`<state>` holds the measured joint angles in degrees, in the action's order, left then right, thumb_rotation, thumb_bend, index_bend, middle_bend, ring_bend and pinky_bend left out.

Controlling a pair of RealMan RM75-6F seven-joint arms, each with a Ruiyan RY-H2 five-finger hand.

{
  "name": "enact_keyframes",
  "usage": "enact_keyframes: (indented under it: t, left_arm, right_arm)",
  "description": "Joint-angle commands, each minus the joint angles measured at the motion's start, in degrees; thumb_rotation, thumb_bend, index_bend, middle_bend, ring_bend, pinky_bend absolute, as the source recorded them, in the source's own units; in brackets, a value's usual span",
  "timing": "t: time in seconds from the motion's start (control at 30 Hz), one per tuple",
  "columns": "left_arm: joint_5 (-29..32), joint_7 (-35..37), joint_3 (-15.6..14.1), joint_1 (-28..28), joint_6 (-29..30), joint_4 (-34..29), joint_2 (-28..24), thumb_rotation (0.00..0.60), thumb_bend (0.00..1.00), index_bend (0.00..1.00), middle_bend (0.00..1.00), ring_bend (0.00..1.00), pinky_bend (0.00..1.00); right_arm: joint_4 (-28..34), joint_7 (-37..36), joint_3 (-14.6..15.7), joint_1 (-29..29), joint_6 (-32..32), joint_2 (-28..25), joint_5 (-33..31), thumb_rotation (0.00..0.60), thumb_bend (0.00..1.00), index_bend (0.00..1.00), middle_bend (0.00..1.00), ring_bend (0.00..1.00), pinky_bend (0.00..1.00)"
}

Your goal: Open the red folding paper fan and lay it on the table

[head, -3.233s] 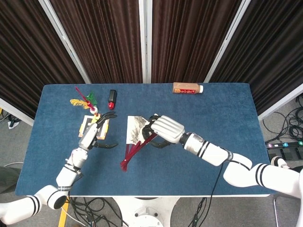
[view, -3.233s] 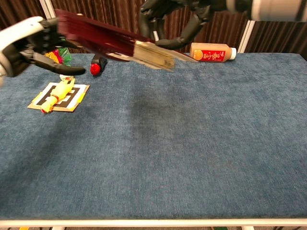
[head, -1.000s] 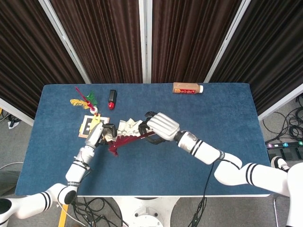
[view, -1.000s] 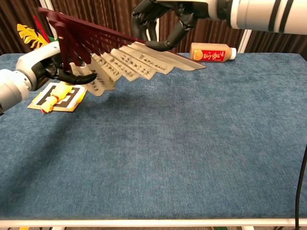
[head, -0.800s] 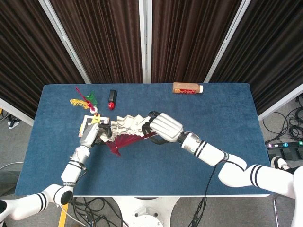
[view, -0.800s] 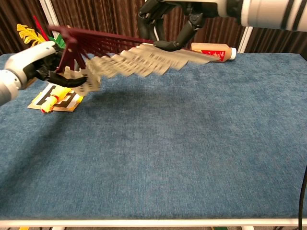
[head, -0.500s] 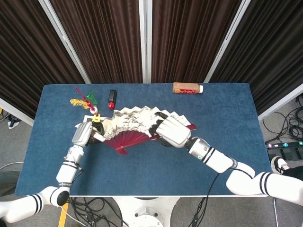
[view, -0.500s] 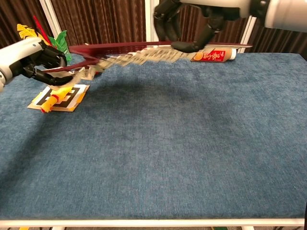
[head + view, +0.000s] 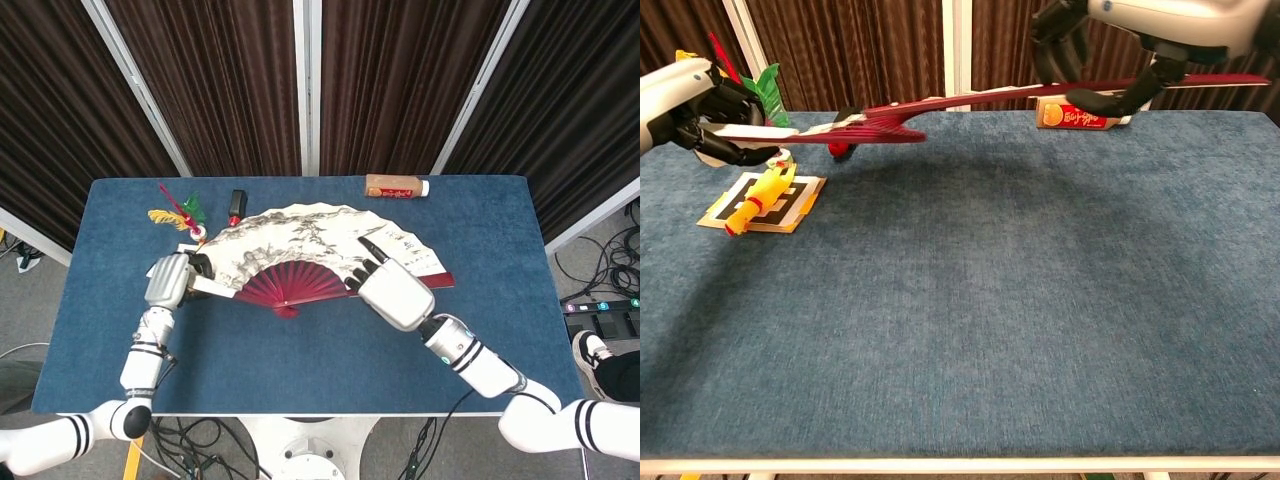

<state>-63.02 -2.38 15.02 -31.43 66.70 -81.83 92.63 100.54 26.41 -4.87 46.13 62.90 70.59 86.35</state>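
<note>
The red folding fan is spread fully open, its cream painted leaf arching above dark red ribs. In the chest view the fan shows edge-on, held flat in the air well above the blue table. My left hand grips the fan's left outer guard; in the chest view the left hand sits at the far left. My right hand holds the right guard, seen in the chest view as the right hand at the top right.
An orange-labelled bottle lies at the table's back edge. A black-and-red object and coloured feathers sit at the back left. A yellow toy rests on a printed marker card under my left hand.
The fan has gone from slightly open to fully spread. My right hand swept its guard rightward while my left hand moved left, and the fan turned from tilted to flat.
</note>
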Motion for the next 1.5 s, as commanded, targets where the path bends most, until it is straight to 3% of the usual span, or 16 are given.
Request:
enact_keyframes:
  t: [0.03,0.67,0.97,1.07,1.13,1.2,1.27,1.37,1.5]
  left_arm:
    - [0.6,-1.3,0.3,0.0,0.5,-0.7,0.1,0.600,0.36,0.71,0.67,0.54,0.41]
    - [-0.4,-4.2,-0.3,-0.2,0.4,-1.1,0.1,0.600,0.28,0.67,0.67,0.54,0.41]
    - [-0.3,-5.5,-0.9,0.0,0.1,-0.4,0.0,0.600,0.28,0.59,0.62,0.53,0.41]
    - [-0.6,-5.2,-1.1,0.1,-0.1,-0.3,-0.1,0.600,0.28,0.52,0.57,0.51,0.41]
    - [-0.9,-4.8,-1.3,0.0,-0.7,-0.4,-0.3,0.600,0.28,0.40,0.48,0.44,0.38]
    - [-1.4,-4.4,-1.5,-0.2,-1.2,-0.3,-0.5,0.600,0.26,0.26,0.33,0.29,0.32]
    - [-1.9,-4.0,-1.6,-0.3,-1.5,0.1,-0.6,0.600,0.23,0.18,0.24,0.19,0.28]
    - [-2.4,-3.3,-1.6,-0.5,-1.6,0.8,-0.4,0.600,0.19,0.12,0.16,0.12,0.25]
    - [-3.2,-2.9,-1.7,-0.2,-1.0,1.5,-0.5,0.600,0.17,0.11,0.14,0.11,0.23]
  right_arm:
    - [0.4,2.1,0.5,-1.9,1.9,0.4,-0.2,0.600,1.00,0.86,0.72,0.46,0.10]
    - [-2.6,5.4,0.7,-6.3,5.1,3.2,1.6,0.600,1.00,0.86,0.72,0.46,0.04]
    - [-5.2,5.4,0.4,-7.5,6.1,5.8,2.8,0.600,1.00,0.86,0.72,0.46,0.01]
    - [-6.3,3.9,0.6,-7.7,6.3,6.9,3.5,0.600,1.00,0.86,0.72,0.46,0.01]
    - [-7.4,3.0,0.5,-7.8,6.6,7.7,4.0,0.600,1.00,0.86,0.72,0.46,0.01]
    - [-8.2,2.3,0.5,-8.0,7.0,8.4,4.5,0.600,1.00,0.86,0.72,0.46,0.01]
    - [-9.4,1.6,0.5,-8.2,7.7,9.3,5.3,0.600,1.00,0.85,0.72,0.46,0.00]
    - [-11.2,0.7,0.7,-8.7,8.5,10.7,6.2,0.600,1.00,0.85,0.72,0.46,0.00]
    - [-13.5,0.0,1.7,-9.5,9.2,12.2,7.3,0.600,1.00,0.82,0.72,0.45,0.00]
